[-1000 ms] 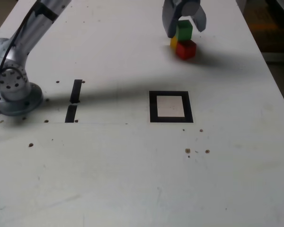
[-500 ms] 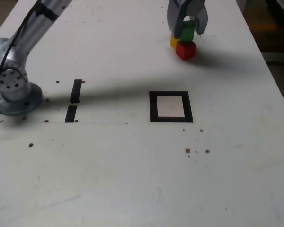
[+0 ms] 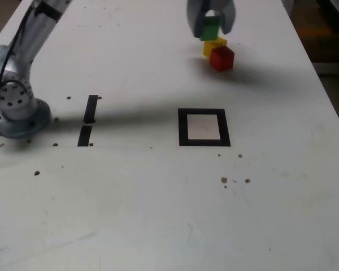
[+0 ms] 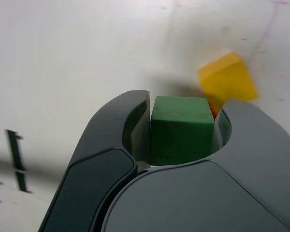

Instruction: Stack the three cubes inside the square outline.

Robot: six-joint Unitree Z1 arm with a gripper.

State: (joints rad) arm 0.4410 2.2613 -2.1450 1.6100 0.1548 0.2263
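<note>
One cube, the green (image 4: pixel 181 130), has left the others

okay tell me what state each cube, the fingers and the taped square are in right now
Green cube: held, off the table
Grey curved fingers: shut on the green cube
Yellow cube: on the table
Red cube: on the table
Black tape square: empty

Silver-grey arm, thin black cable, black band, round base, dark-grey curved gripper (image 4: pixel 181 130)

Three cubes (image 4: pixel 181 133), one square outline (image 3: pixel 183 127), two strips (image 3: pixel 91 108).
</note>
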